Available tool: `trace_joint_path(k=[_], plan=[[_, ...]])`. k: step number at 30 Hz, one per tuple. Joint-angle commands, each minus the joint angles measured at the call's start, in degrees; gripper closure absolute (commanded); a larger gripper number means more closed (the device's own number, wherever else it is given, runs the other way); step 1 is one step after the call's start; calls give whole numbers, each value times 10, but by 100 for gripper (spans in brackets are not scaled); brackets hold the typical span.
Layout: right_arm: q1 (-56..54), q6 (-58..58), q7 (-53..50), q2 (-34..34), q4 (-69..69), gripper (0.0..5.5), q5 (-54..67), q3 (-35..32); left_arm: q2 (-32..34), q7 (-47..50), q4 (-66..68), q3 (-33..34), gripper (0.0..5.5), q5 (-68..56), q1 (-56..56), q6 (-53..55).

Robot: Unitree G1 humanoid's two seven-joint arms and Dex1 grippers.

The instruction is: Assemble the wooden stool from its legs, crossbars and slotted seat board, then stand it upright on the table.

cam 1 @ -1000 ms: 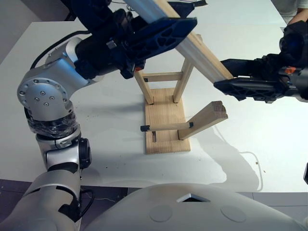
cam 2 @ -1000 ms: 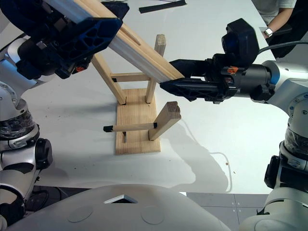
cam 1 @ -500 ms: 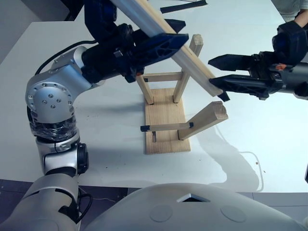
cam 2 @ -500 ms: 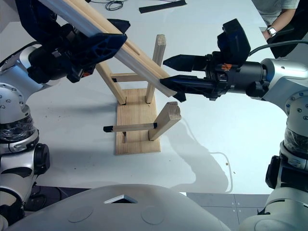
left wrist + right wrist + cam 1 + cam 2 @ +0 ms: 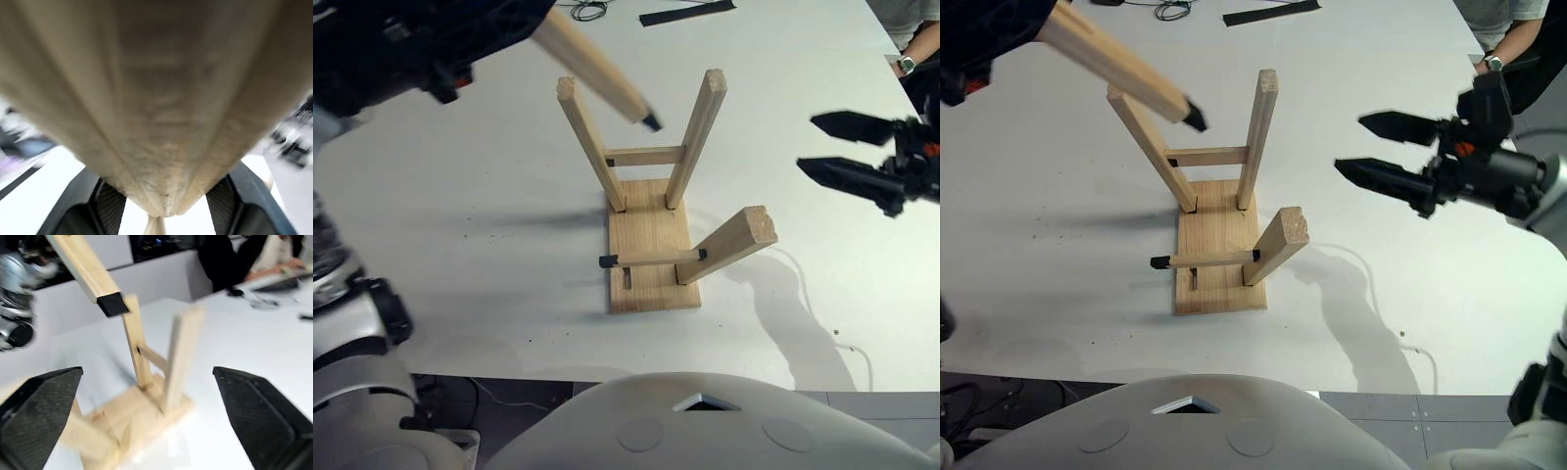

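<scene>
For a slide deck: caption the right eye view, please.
Left claw holds a loose leg raised near the half-built stool on the table; the open right claw hangs off to its right.

**Legible Markings**

No text, number or sign can be read. The seat board [image 5: 651, 284], the upright legs [image 5: 590, 147] and the loose leg [image 5: 592, 69] present plain wood faces. An orange patch [image 5: 1467, 150] on the right gripper [image 5: 1349, 142] is too small to make out.

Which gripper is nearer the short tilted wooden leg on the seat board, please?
Right. The right gripper hangs open above-right of the tilted leg; the left gripper, holding a long wooden leg, sits far left.
</scene>
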Motion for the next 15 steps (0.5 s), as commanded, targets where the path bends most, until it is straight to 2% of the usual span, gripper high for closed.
trace_joint_path(k=[1, 5, 9, 15], plan=[[124, -10, 35, -8, -54, 65, -30, -69, 76, -96, -41, 39, 345, 29, 89, 7], [184, -31, 54, -10, -62, 65, -64, -91, 59, -124, -103, 81, 345, 76, 206, -36], [205, -50, 67, -15, -69, 65, -90, -80, 25, -156, -131, 75, 345, 147, 320, -110], [226, -78, 95, -29, -83, 65, -125, -53, -39, -149, -168, 78, 345, 145, 425, -137]])
